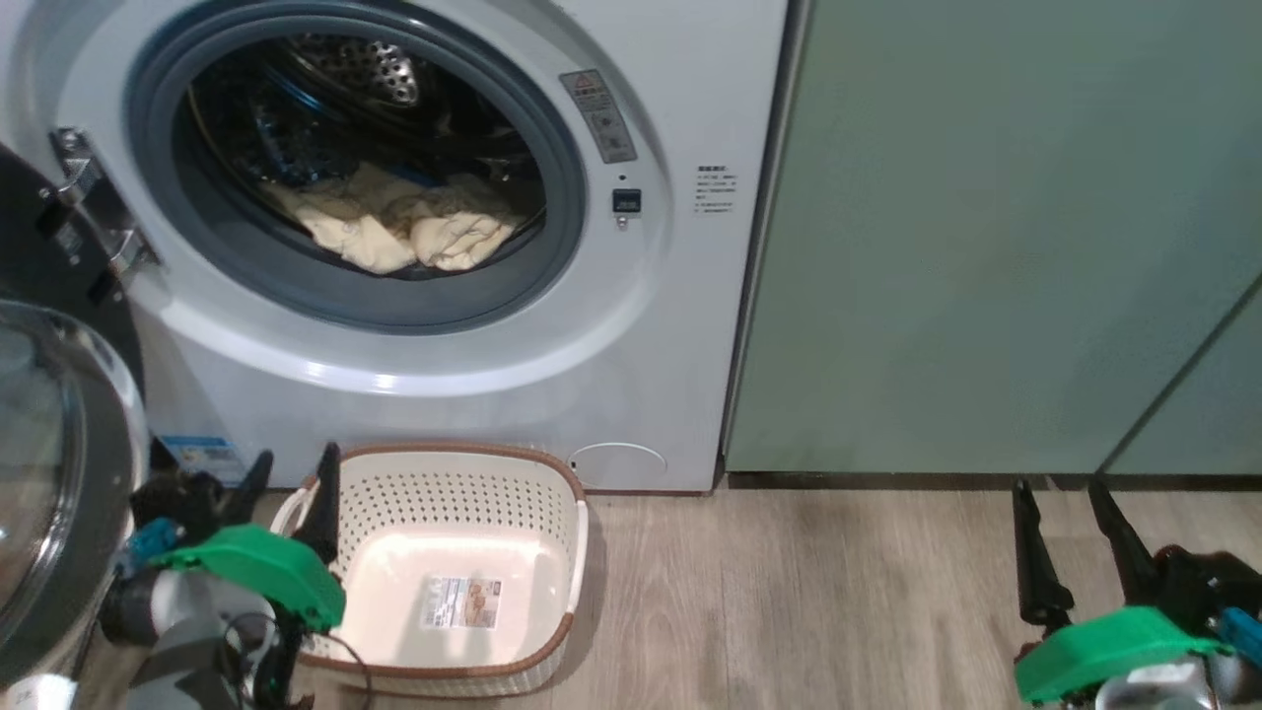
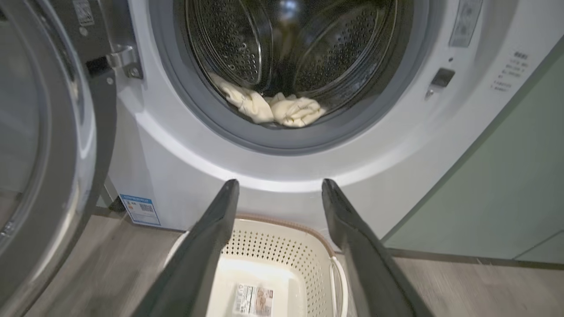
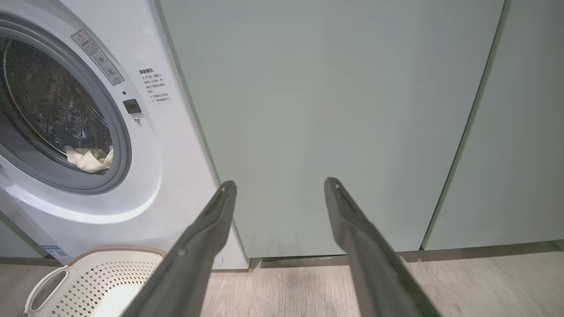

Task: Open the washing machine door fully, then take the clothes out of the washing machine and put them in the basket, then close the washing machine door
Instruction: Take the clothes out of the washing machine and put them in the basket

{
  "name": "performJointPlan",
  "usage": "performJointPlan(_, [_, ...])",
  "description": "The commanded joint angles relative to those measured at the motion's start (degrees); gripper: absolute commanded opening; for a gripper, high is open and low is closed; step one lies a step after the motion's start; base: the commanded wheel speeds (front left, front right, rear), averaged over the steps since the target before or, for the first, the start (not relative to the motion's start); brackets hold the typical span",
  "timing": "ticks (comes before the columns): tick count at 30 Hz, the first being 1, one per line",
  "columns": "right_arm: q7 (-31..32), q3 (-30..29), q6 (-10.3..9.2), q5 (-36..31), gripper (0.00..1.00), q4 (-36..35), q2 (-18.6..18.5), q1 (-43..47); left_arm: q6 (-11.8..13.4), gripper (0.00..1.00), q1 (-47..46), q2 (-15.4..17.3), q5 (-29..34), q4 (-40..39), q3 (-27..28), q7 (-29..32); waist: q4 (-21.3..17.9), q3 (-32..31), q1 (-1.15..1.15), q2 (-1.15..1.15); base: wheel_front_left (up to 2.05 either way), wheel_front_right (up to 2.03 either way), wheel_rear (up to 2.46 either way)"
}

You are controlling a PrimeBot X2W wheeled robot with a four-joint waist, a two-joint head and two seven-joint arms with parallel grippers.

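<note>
As the washing machine door [image 1: 94,513] stands swung wide at the L edge of the head view, step 1 is judged complete. Next out, the basket [image 1: 582,537] sits on the floor [image 1: 789,602] just in front of the washing machine [image 1: 641,375], below the opening. Its interior shows nothing but a sticker [image 1: 460,602], so no transfer is done yet. Farther in, the clothes [image 1: 404,232] lie as a pale heap at the front of the drum [image 1: 370,64], against the lower part of the grey ring [image 1: 567,207]. Remaining: unload clothes to basket, then shut door. Est. progress: approx. one of three steps.

Arm pose:
- L claw [image 1: 296,473] hangs low over the basket's L end, beside the door, fingers pointing up and fwd toward the opening. Jaws are spread, w/ nothing between them. L wrist view puts the clothes above the fingertips, i.e. roughly lined up for a reach into the drum.
- R claw [image 1: 1060,493] is well apart on the R, low over the floor, facing the sage-green cabinet doors [image 1: 986,247]. Jaws are likewise spread, nothing held.

Judgement: L arm is better placed for the first pick.
</note>
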Motion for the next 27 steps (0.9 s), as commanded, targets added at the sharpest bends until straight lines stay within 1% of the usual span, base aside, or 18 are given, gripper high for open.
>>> performJointPlan(1, [-0.55, 1.28, 0.25, 0.03, 1.0, -1.78, -0.16, -3.27, 0.13, 1.0, -3.12, 1.36, 0.53, -1.25, 1.67, 0.06, -0.33, 0.2, 0.0, 0.0, 0.0, 0.0, 0.0])
performJointPlan(5, [-0.55, 1.89, 0.25, 0.16, 1.0, -1.84, -0.24, -3.8, 0.9, 1.0, -5.39, 1.78, 1.23, 1.52, 0.45, 3.18, -1.54, 0.99, 0.0, 0.0, 0.0, 0.0, 0.0])
performJointPlan(14, [-0.55, 3.09, 0.25, 0.37, 1.0, -2.27, -0.12, -5.4, 4.23, 1.0, -14.84, 4.24, 3.53, 6.98, -1.66, 11.41, -4.88, 5.43, 0.0, 0.0, 0.0, 0.0, 0.0])
performJointPlan(17, [-0.55, 3.1, 0.25, 0.44, 1.0, -2.54, -0.05, -6.35, 5.05, 1.0, -18.85, 5.38, 4.43, 8.24, -2.34, 13.42, -5.97, 7.58, 0.0, 0.0, 0.0, 0.0, 0.0])
performJointPlan(18, [-0.55, 2.87, 0.25, 0.47, 1.0, -2.84, -0.01, -7.06, 5.36, 1.0, -21.52, 6.0, 5.03, 9.02, -3.0, 15.22, -6.48, 9.21, 0.0, 0.0, 0.0, 0.0, 0.0])
performJointPlan(20, [-0.55, 2.73, 0.25, 0.44, 1.0, -3.19, 0.03, -7.92, 5.84, 1.0, -24.39, 6.9, 5.7, 9.69, -3.52, 16.96, -6.99, 10.99, 0.0, 0.0, 0.0, 0.0, 0.0])
performJointPlan(24, [-0.55, 2.26, 0.25, 0.34, 1.0, -3.92, 0.12, -9.69, 6.57, 1.0, -30.3, 8.83, 6.53, 10.72, -4.0, 19.78, -7.7, 14.57, 0.0, 0.0, 0.0, 0.0, 0.0])
performJointPlan(27, [-0.55, 1.85, 0.25, 0.31, 1.0, -4.56, 0.19, -10.96, 6.64, 1.0, -34.8, 10.49, 7.0, 11.62, -4.37, 22.42, -7.95, 17.59, 0.0, 0.0, 0.0, 0.0, 0.0])
